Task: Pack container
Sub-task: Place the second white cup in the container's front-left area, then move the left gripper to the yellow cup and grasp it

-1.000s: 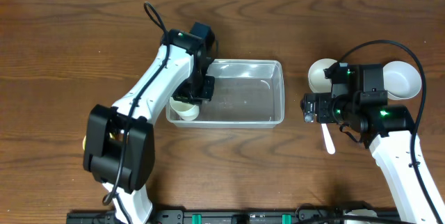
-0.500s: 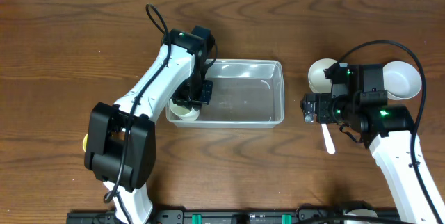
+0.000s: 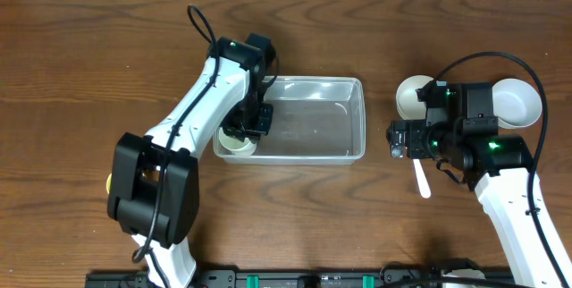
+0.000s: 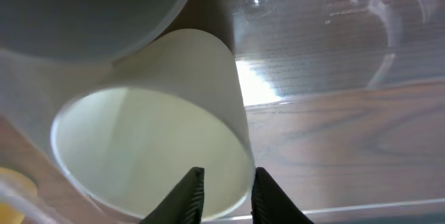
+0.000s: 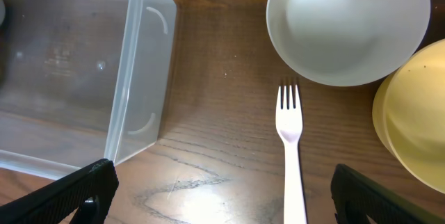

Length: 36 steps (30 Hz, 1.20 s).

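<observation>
The container lies mid-table, long side running left to right; the left gripper hangs over its left end, fingers parting at the rim of a cream cup; the cup sits in the tub's near-left corner, close against the wall; open floor runs from there to the right wall. The right gripper hovers just beyond that right wall, jaws spread wide, holding nothing; a white fork, a white bowl and a yellow bowl lie on the table, apart from the tub.
</observation>
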Available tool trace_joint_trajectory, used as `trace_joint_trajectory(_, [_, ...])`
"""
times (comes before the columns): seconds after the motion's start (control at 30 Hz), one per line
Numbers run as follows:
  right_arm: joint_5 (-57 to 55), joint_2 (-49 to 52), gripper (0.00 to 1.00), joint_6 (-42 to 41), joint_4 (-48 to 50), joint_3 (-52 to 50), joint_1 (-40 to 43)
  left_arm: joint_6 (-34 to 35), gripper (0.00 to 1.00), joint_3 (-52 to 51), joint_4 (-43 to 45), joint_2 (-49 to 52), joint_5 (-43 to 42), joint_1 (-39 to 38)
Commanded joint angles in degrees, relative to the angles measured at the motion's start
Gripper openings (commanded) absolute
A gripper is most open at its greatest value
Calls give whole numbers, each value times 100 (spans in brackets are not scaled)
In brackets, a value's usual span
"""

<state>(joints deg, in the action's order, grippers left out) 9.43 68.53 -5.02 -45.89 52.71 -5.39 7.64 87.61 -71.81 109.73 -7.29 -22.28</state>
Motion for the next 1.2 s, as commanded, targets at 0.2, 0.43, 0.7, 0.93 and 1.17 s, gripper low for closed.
trace_joint_trajectory(0.2, [0,7,99,-7,-13,94,-20,-13,28,31,-33,-938,63,-4])
trace_joint_trajectory(0.43, [-17,7,99,-7,-15,94,-22,498,29,37,-48,-1860,835,149])
trace_joint_trajectory(0.7, [-22,7,99,-7,-13,94,-20,1563,48,35,-334,-3084,1445,1449])
trace_joint_trajectory(0.93, [-20,7,99,-7,26,94,-20,1847,55,-284,-605,-3432,1440,2778])
trace_joint_trajectory(1.17, [-20,7,99,-9,28,94,-22,1862,59,-1539,66,-3425,1429,3390])
